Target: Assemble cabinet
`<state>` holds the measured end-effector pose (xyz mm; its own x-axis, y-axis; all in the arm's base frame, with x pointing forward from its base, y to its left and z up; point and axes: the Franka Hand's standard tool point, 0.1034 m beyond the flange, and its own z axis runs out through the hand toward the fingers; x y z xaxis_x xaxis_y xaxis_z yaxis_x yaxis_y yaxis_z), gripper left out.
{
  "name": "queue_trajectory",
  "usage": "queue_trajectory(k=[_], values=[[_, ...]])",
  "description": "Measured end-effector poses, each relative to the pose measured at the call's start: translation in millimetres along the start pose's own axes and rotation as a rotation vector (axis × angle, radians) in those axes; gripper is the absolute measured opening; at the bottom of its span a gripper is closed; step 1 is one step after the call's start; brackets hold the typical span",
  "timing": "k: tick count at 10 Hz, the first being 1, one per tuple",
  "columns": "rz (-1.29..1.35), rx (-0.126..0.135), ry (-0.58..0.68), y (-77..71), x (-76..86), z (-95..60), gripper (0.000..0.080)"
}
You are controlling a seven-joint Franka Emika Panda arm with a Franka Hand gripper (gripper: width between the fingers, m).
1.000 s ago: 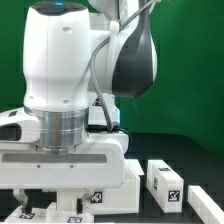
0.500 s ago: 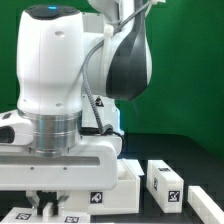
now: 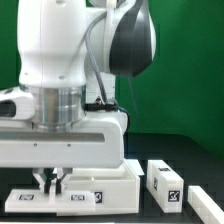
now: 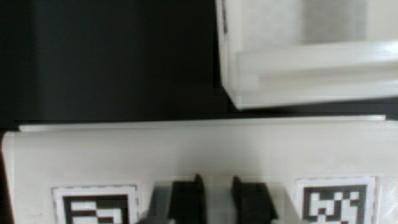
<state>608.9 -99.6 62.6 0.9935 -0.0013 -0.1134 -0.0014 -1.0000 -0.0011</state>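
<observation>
Standing between cabinet [image 4: 196,150] tags [image 4: 93,205]: close-set fingers [image 4: 178,198]

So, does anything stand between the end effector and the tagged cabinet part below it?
Nothing visible. The end effector is right at the cabinet part, between two of its tags; the other white pieces lie toward the exterior view's right.

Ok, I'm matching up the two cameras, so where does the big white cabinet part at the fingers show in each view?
Exterior view: the cabinet part lies along the bottom edge, mostly on the exterior view's left, below the arm.
Wrist view: it is the wide white piece nearest the camera, its tags facing the camera.
Shared landmark: the fingers, right at its tagged face.
</observation>
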Motion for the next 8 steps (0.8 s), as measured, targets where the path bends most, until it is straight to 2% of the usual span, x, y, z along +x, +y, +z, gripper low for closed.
queue_trajectory(k=[3,4,6,8], values=[[-0.020,0.013,0.013,-1.9,-2.2,-31.2,0.0064],[-0.025,0.014,0.014,-6.3,-5.7,-33.8,0.0064],[-0.073,0.014,0.011,-4.7,-6.3,-31.2,0.0064],[-0.243,0.005,0.013,-3.8,-6.0,-30.9,0.0064]])
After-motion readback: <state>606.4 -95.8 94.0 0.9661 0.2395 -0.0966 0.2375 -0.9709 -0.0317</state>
